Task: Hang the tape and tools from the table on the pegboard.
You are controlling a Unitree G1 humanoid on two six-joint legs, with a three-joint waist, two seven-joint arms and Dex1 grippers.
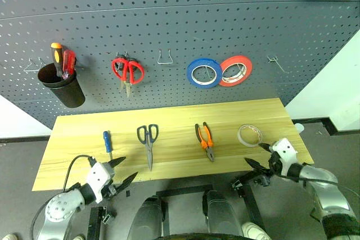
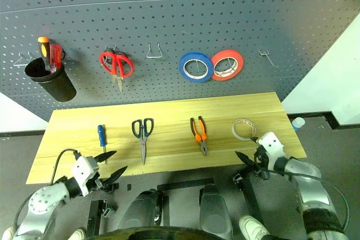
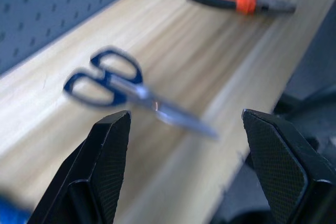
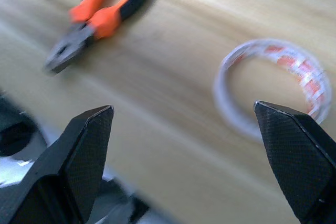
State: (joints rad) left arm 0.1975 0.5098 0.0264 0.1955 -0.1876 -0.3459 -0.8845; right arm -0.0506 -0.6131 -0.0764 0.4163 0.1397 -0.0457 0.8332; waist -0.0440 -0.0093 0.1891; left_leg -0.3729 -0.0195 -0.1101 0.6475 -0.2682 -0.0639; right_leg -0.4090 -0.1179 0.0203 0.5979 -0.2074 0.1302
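Nearest me, my left gripper hangs at the worktop's front edge near its left corner, its black fingers spread apart with nothing between them. My right gripper sits at the front edge near the right corner, fingers open and empty.

On the long light-wood table I see four things in a row. The small blue-handled screwdriver lies toward the left end, its thin shaft hard to make out. The dark-blue-handled steel scissors come next, blades toward the front edge and blurred in the left wrist view. Past the middle lie the orange-and-black-handled pliers. The whitish translucent tape roll lies flat near the right end, just beyond my right fingertip; I cannot tell whether they touch.

Behind, the dark grey perforated pegboard carries a black cup holding orange and red screwdrivers with their shafts hidden inside, red-handled scissors, a bare wire hook, and a blue tape roll partly overlapping a red tape roll.
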